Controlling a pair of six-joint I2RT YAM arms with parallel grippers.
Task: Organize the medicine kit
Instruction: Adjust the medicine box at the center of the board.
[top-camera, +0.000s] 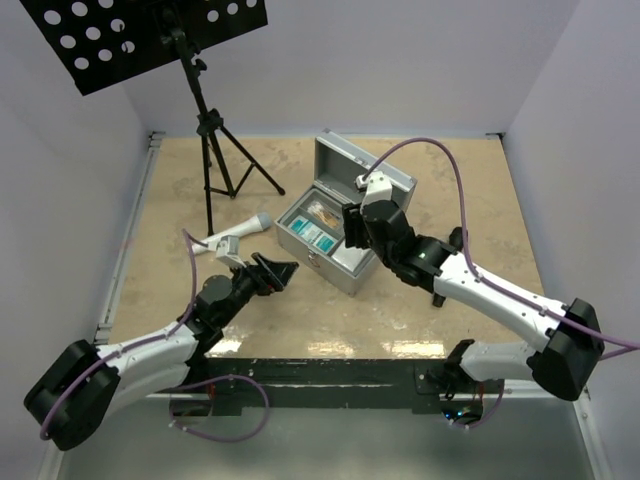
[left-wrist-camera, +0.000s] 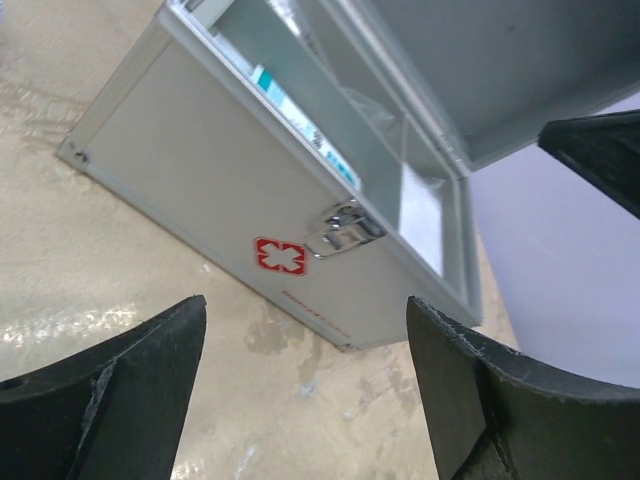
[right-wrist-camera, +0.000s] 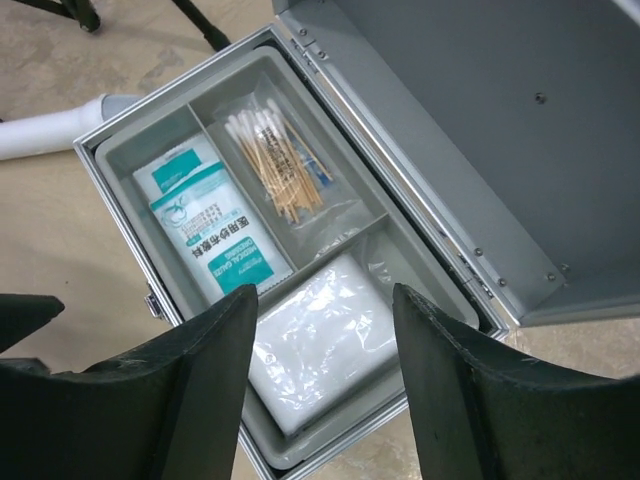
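While I am hovering the right end effector (right-wrist-camera: 325, 295), open-jawed and empty, over the tray (right-wrist-camera: 112, 165) | medicine kit (top-camera: 325, 262) sitting open mid-bench | left end effector (left-wrist-camera: 305, 305) gaping empty by its latch (left-wrist-camera: 345, 228) | likely next: closing the kit's lid.

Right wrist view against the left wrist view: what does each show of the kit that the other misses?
Right wrist only: the grey tray seen from above, its cotton swabs, a white tube on the table. Left wrist only: the front wall of the case, with its red cross and latch. Both: the case open, lid raised, teal-and-white packets inside.
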